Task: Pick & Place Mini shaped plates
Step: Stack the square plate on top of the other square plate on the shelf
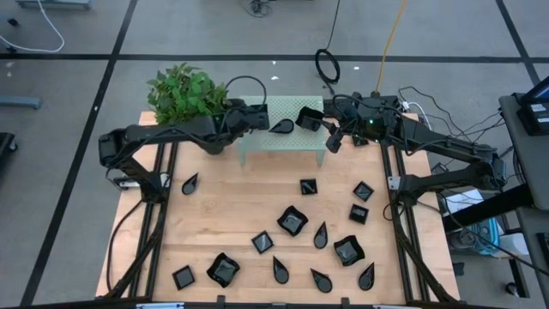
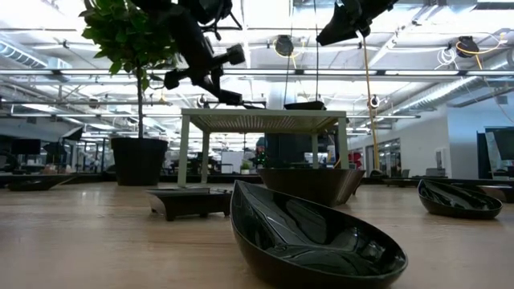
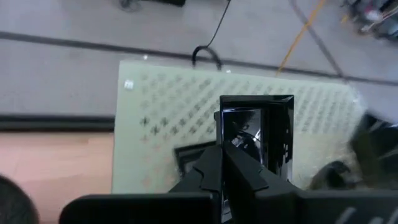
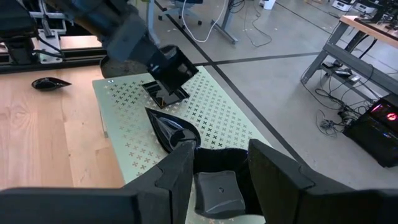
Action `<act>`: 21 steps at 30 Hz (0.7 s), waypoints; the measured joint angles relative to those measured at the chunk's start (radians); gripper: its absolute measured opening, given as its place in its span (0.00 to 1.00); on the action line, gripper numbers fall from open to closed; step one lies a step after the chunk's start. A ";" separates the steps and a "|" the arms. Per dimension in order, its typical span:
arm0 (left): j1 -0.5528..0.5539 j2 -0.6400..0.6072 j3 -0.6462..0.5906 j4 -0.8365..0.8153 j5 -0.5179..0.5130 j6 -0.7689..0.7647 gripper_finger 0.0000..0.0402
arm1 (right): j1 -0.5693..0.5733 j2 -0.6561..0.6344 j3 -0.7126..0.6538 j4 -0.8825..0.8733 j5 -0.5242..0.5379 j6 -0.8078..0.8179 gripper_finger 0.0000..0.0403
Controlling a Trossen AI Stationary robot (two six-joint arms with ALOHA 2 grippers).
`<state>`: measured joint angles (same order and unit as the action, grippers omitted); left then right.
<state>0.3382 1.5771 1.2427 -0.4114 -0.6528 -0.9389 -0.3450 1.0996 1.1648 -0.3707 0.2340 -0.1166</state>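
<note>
A pale green perforated stand sits at the table's far edge. On its top lie a black teardrop plate and a flat square plate. My left gripper is over the stand, shut on another flat square plate. My right gripper holds a wavy-edged plate above the stand's right end. The wavy-edged plate is gripped between its fingers, up in the air. Several more mini shaped plates lie on the wooden table. My left gripper pinches the square plate's rim at the edge nearest the wrist between its two fingers. The fingers come from the table's left, slanting down. The plate is tilted up on edge over the stand's top; whether its low edge touches the stand I cannot tell.
A leafy plant in a dark pot stands at the far left beside the stand. Black squares, teardrops and wavy-edged plates are scattered over the table's middle and near half. One teardrop lies close to the low camera. Cables run behind the right arm.
</note>
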 joint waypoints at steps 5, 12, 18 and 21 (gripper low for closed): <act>0.000 0.024 -0.002 -0.005 0.024 -0.033 0.02 | 0.000 0.000 0.000 0.000 0.000 0.000 0.35; 0.001 0.034 -0.002 -0.013 0.024 -0.044 0.02 | 0.000 0.000 0.000 0.000 0.000 0.000 0.35; 0.001 0.039 -0.002 -0.018 0.024 -0.062 0.01 | 0.000 0.000 0.000 0.000 0.000 0.000 0.35; 0.001 0.038 -0.002 -0.018 0.024 -0.071 0.03 | 0.000 0.000 0.000 0.000 0.000 0.000 0.35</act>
<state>0.3387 1.6154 1.2411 -0.4295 -0.6291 -1.0095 -0.3452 1.1000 1.1648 -0.3708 0.2340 -0.1167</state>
